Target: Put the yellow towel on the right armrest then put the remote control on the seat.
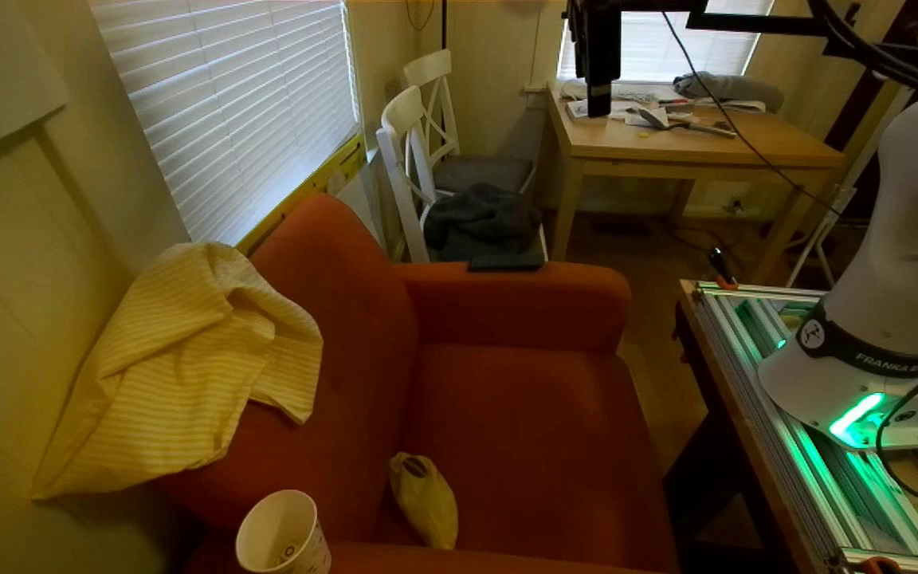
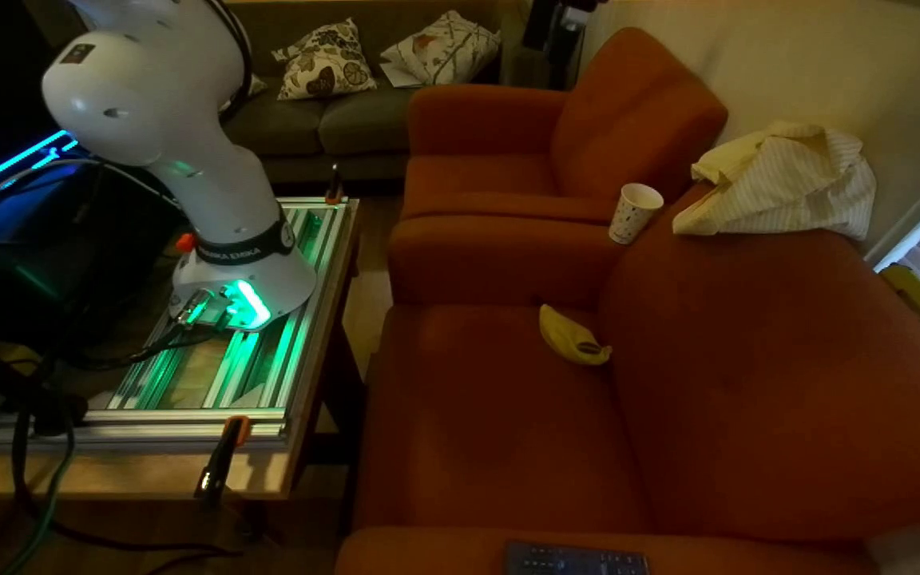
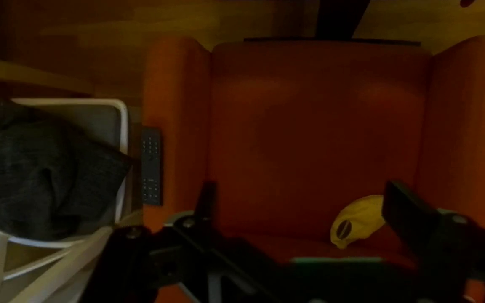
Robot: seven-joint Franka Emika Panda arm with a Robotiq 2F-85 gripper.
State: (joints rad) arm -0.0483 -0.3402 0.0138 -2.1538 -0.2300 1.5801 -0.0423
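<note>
End effector (image 3: 301, 191): spread wide, holding nothing. Yellow striped towel (image 1: 204, 359), over the armchair backrest (image 1: 351, 343): if I drag it low, the nearby paper cup (image 2: 632, 216) could topple. Remote control (image 3: 152, 166), along the armrest's (image 3: 183, 139) outer edge: my sideways nudge could drop it. Forms: limp creased cloth, slim buttoned slab, tapering cup.

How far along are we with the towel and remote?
Done: neither move; the towel lies over the backrest, the remote on an armrest. In hand: nothing visible; the fingers stand open. Still to do: moving the towel, then putting the remote on the seat.
</note>
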